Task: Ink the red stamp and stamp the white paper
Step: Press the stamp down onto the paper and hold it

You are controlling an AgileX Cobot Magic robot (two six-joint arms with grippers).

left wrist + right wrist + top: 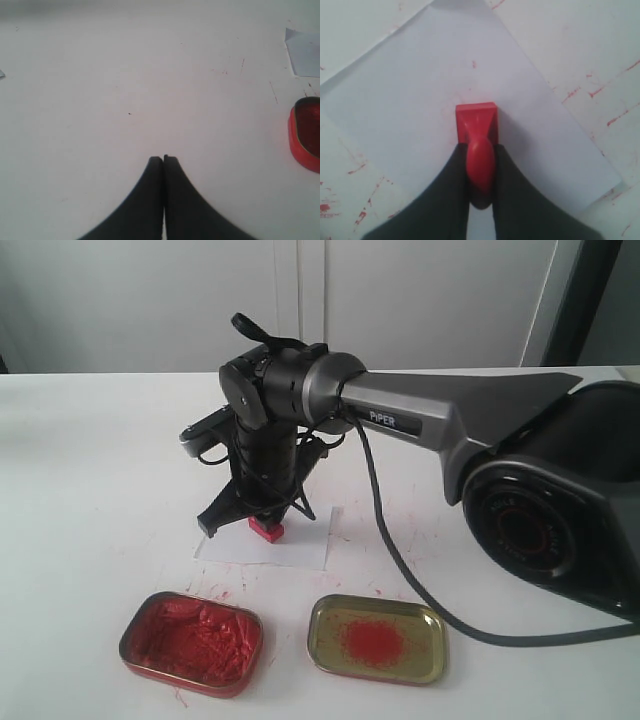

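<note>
**Tabletop point(90, 460) scene: red stamp point(266, 529) pinched over white paper point(300, 552)**

Closest to me sit two open tins, near each other but apart. The red tin point(191, 642) on the left is full of lumpy red paste. The gold tin point(377, 638) on the right has a red smear in its middle. Just behind them the white paper lies flat, with red flecks on the tabletop around it. The red stamp stands upright over the middle of the sheet, block down. I cannot tell whether its face touches the paper. The right fingers point(445, 200) point straight down and pinch its knob from both sides. They hang from a dark arm point(450, 415) marked PIPER that reaches in from the right, and a black cable point(400, 560) trails from it across the tabletop. The left fingers point(150, 190) are pressed together with nothing between them, over bare tabletop, well away from the red tin and the paper. A pale wall point(420, 300) stands farthest back.
</note>
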